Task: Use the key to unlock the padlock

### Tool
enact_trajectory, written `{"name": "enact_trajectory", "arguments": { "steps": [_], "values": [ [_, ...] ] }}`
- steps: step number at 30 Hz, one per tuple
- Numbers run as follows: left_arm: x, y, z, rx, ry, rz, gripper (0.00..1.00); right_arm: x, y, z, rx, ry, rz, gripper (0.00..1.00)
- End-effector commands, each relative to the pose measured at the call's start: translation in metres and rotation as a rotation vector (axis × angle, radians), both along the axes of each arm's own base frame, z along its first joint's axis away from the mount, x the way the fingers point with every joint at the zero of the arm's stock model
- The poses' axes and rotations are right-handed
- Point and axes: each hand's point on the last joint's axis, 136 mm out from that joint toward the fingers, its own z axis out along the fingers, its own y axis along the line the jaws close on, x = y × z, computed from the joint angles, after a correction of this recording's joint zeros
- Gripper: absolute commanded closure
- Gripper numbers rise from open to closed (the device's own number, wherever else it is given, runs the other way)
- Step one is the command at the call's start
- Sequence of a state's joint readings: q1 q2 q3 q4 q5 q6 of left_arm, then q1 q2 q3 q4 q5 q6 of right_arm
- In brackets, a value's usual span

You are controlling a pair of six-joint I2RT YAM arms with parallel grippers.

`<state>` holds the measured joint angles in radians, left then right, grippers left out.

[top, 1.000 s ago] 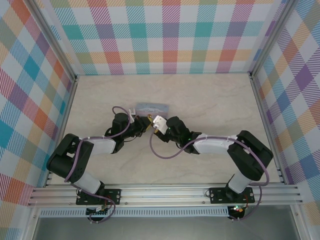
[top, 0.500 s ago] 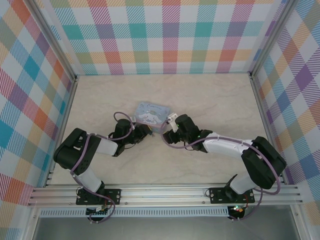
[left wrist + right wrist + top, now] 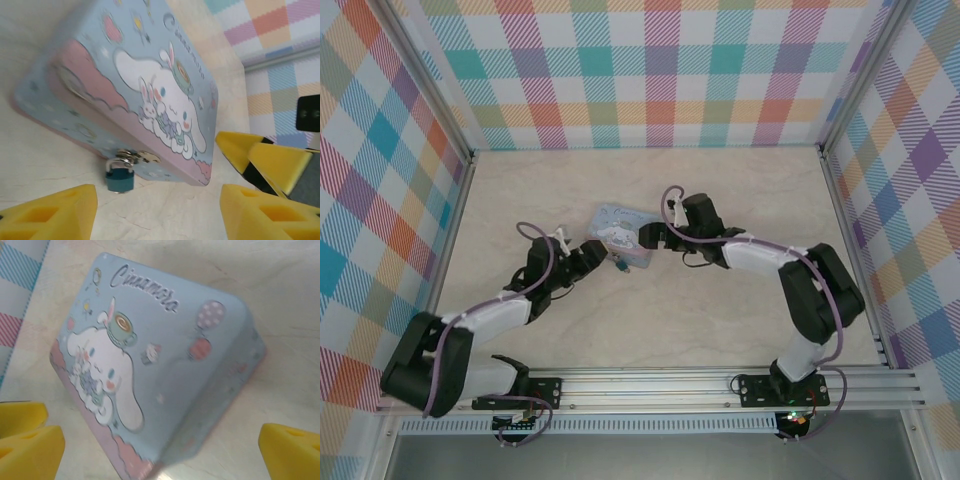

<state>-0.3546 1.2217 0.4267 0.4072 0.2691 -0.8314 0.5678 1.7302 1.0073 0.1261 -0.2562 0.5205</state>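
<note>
- We see the left gripper point(image 3: 159, 200) spread wide, pinching nothing, facing the tin point(image 3: 150, 75) at its front wall.
- Right gripper point(image 3: 161, 440) also spread wide, empty, close over the tin lid.
- Padlock point(image 3: 120, 177) hangs from the tin's front clasp, between our left pads.

Robot lab test cell: aluminium-profile frame point(image 3: 650, 385), checked cloth walls point(image 3: 650, 70) on three sides, marble-look tabletop point(image 3: 740, 200), left arm point(image 3: 490, 318) and right arm point(image 3: 760, 258) bolted to the frame.

The tin point(image 3: 150, 90) looked like smooth printed metal, the padlock point(image 3: 119, 179) had a smooth blue body, and the pads point(image 3: 55, 212) were matt yellow foam.
</note>
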Motion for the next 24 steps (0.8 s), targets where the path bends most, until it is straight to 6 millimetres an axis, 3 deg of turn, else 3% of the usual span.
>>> {"name": "enact_trajectory", "arguments": {
  "steps": [1, 7, 15, 17, 20, 24],
  "values": [
    [-0.011, 0.032, -0.016, 0.097, 0.071, 0.066, 0.34, 0.013, 0.02, 0.009, 0.091, 0.041, 0.02, 0.02],
    [-0.009, 0.054, -0.005, 0.075, 0.061, 0.111, 0.33, 0.045, 0.044, 0.02, 0.167, -0.009, 0.091, 0.06],
    [-0.001, 0.065, -0.002, 0.043, 0.059, 0.134, 0.34, 0.084, 0.078, 0.026, 0.217, -0.074, 0.211, 0.07],
    [0.001, 0.067, 0.001, 0.037, 0.053, 0.137, 0.35, 0.094, 0.069, 0.026, 0.164, -0.111, 0.167, 0.07],
    [0.006, 0.071, 0.008, 0.035, 0.041, 0.141, 0.35, 0.096, 0.04, 0.04, 0.09, -0.182, 0.1, 0.04],
    [0.02, 0.071, 0.023, 0.014, 0.011, 0.124, 0.35, 0.065, 0.013, 0.051, 0.03, -0.215, 0.107, 0.07]
  ]
}}
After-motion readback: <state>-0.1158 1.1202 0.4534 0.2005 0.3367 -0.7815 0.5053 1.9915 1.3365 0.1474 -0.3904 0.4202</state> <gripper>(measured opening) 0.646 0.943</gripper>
